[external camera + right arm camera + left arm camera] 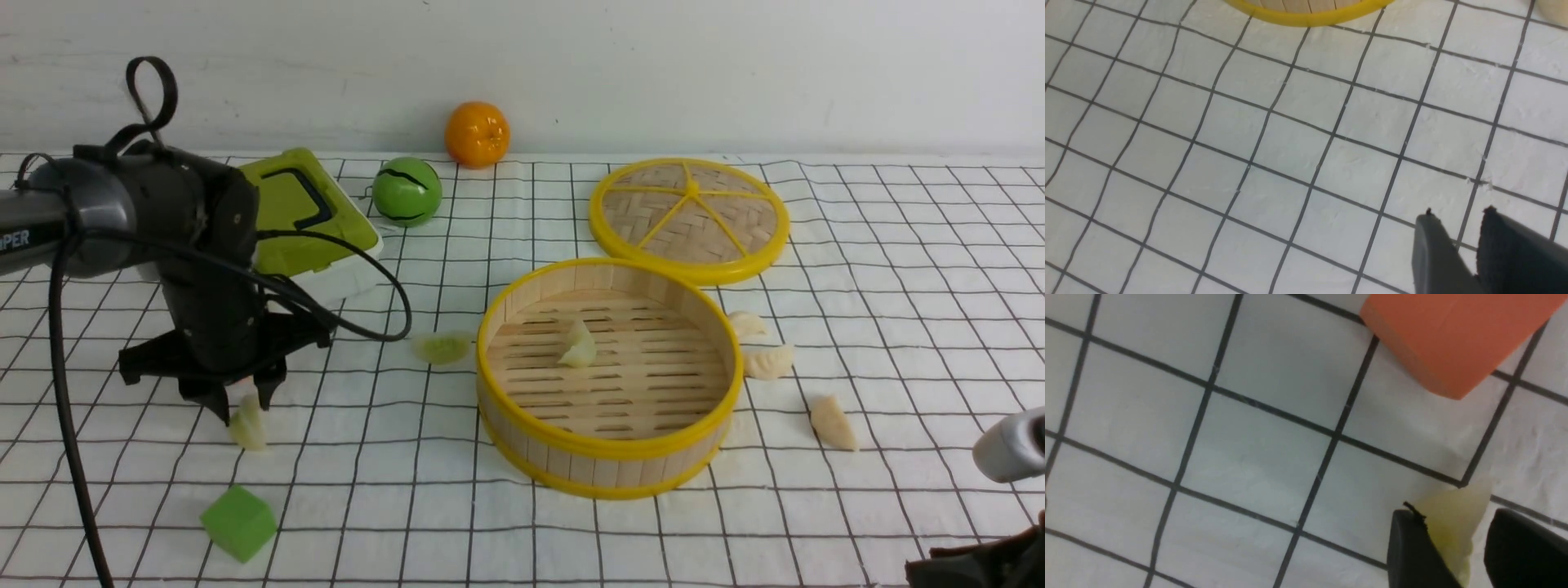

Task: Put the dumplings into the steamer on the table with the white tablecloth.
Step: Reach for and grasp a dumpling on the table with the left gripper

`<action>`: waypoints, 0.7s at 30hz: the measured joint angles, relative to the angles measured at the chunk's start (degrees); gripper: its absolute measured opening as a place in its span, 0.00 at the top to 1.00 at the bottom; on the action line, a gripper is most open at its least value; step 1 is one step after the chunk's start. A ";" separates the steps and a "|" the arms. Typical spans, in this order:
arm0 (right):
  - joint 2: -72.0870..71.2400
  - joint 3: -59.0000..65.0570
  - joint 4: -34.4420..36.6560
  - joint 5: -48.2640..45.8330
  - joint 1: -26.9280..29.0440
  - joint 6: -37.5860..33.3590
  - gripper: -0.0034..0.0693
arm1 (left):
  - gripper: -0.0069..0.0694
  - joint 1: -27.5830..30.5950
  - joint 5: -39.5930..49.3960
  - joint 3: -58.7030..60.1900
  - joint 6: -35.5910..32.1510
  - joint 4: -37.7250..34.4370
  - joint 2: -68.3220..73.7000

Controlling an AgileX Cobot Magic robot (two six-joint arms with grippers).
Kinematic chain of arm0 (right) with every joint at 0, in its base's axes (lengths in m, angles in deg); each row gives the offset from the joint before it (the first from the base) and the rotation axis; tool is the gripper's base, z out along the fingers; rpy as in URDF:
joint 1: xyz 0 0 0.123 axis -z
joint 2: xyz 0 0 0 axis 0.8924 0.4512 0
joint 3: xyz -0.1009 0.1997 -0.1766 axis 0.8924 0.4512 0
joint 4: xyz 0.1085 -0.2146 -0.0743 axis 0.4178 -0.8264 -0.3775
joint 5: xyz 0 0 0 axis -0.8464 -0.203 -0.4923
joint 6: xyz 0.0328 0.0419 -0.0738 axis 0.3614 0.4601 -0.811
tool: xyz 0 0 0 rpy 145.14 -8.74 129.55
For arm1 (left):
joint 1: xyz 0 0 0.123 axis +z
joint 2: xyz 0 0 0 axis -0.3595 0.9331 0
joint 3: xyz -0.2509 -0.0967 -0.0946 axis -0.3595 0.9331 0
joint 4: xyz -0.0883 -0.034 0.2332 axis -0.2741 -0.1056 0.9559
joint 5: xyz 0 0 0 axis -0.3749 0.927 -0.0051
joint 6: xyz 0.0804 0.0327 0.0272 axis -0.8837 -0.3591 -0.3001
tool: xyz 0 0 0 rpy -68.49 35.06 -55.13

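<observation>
My left gripper (243, 408) hangs low over the white tablecloth (898, 269) at the left. It is open around a pale green dumpling (247, 425) that stands on end. In the left wrist view this dumpling (1453, 522) leans on one finger, and cloth shows between it and the other. The steamer (608, 457) sits mid-table with one pale green dumpling (578, 345) on its slats. Another green dumpling (442, 347) lies just left of it. Three cream dumplings (747, 324) (769, 362) (833, 422) lie to its right. My right gripper (1455, 214) hovers at the front right corner, slightly open and empty.
The woven lid (690, 219) lies behind the steamer. A green cube (238, 523) sits near the front left, and an orange cube (1449, 339) lies close to my left gripper. A green-lidded box (314, 220), a green ball (406, 191) and an orange ball (477, 134) stand at the back.
</observation>
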 joint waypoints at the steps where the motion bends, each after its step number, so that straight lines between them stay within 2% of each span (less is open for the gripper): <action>1: 0.00 0.00 0.00 0.00 0.00 0.00 0.72 | 0.60 0.00 -0.05 0.00 0.11 0.05 0.33; 5: 0.00 0.00 0.00 0.00 0.00 0.00 0.72 | 0.68 0.00 -0.12 0.00 0.06 0.11 0.80; 11: 0.00 0.00 0.00 0.00 0.00 0.00 0.72 | 0.69 0.00 0.15 -0.72 -2.98 -0.92 0.80; 18: 0.00 0.00 0.00 0.05 0.00 0.00 0.71 | 0.69 -1.71 3.60 -9.68 -16.80 -16.14 -2.09; 21: 0.00 0.00 0.00 0.05 0.00 0.00 0.71 | 0.69 -7.15 4.51 -16.21 -20.69 -19.87 -2.54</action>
